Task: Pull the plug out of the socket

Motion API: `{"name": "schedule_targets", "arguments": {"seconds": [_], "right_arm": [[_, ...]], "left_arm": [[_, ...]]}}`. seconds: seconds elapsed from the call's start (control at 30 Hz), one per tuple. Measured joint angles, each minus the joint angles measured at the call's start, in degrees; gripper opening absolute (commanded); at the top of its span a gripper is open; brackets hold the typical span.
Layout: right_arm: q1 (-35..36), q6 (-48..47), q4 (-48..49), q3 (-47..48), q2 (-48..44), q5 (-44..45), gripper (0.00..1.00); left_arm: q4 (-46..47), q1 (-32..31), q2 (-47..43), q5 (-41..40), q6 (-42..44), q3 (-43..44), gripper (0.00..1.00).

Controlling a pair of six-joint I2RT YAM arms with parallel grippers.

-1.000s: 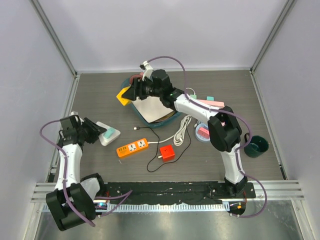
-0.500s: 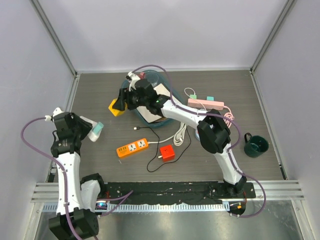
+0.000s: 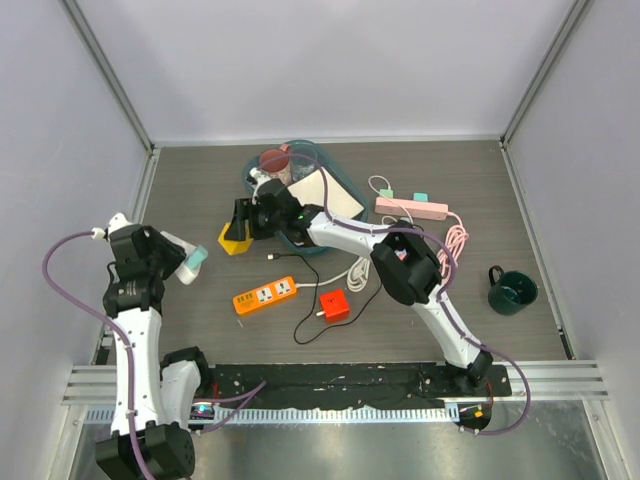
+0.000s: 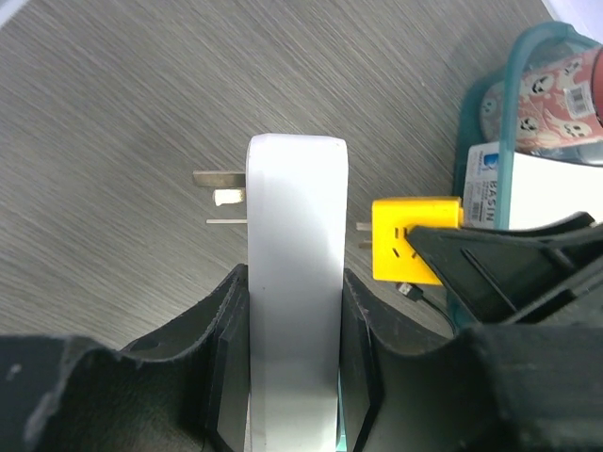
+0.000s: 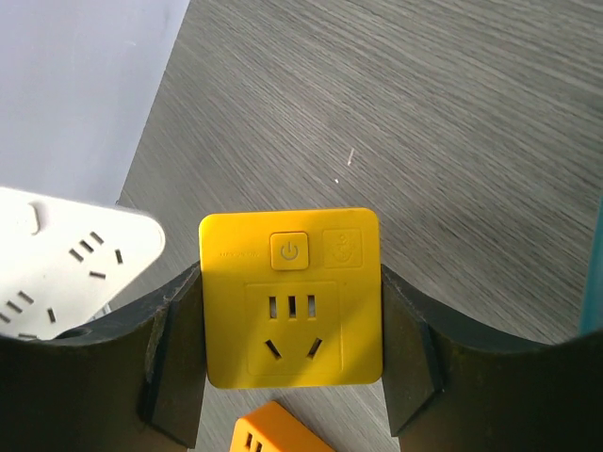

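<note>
The yellow plug cube point(image 5: 290, 297), with a power button and socket holes on its face, is clamped in my right gripper point(image 5: 290, 348). From above, this plug cube point(image 3: 232, 243) hangs left of the basin. My left gripper point(image 4: 294, 377) is shut on the white socket block point(image 4: 294, 282), which has a teal end and bare metal prongs point(image 4: 219, 177). In the left wrist view the yellow cube point(image 4: 415, 240) sits just right of the white block, its short prongs facing it, with a small gap between. From above, the white socket block point(image 3: 185, 260) is held off the table in the left gripper point(image 3: 168, 254).
An orange power strip point(image 3: 266, 296) and a red cube point(image 3: 334, 306) with a black cable lie mid-table. A teal basin point(image 3: 345, 182) holding a box and jar sits at the back. Further right are a pink power strip point(image 3: 411, 208), a coiled white cable point(image 3: 362, 265) and a green mug point(image 3: 513, 290).
The right arm swung left from the basin, carrying the yellow cube towards the white block. The left gripper lifted the white block higher and drew it left.
</note>
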Motion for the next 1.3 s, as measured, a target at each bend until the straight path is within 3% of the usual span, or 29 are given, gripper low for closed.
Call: {"name": "schedule_targets", "arguments": {"seconds": [0.17,0.37,0.5,0.8,0.97,1.3], "right_arm": [[-0.11,1.97,0.24,0.44,1.49,-0.37,0.19],[-0.04,3.54,0.96,0.96,3.63,-1.07,0.33],[0.28,3.74,0.83,0.96,4.24,-1.05,0.55],[0.48,3.56,1.25,1.16,4.11,-0.87,0.85],[0.42,3.48,1.03,1.18,2.89,-1.03,0.89],[-3.30,-0.55,-0.92,-2.91,-7.28,-1.01,0.84]], "left_arm": [[1.55,-0.98,-0.48,5.40,0.24,-1.88,0.00],[1.73,-2.25,-0.52,7.56,0.94,-2.12,0.00],[1.68,-2.54,-0.48,7.45,1.27,-2.12,0.00],[1.66,-2.54,0.31,6.88,1.29,-2.12,0.00],[1.66,-2.54,0.42,6.88,1.29,-2.12,0.00],[2.82,-2.54,0.79,8.59,1.27,-2.34,0.00]]}}
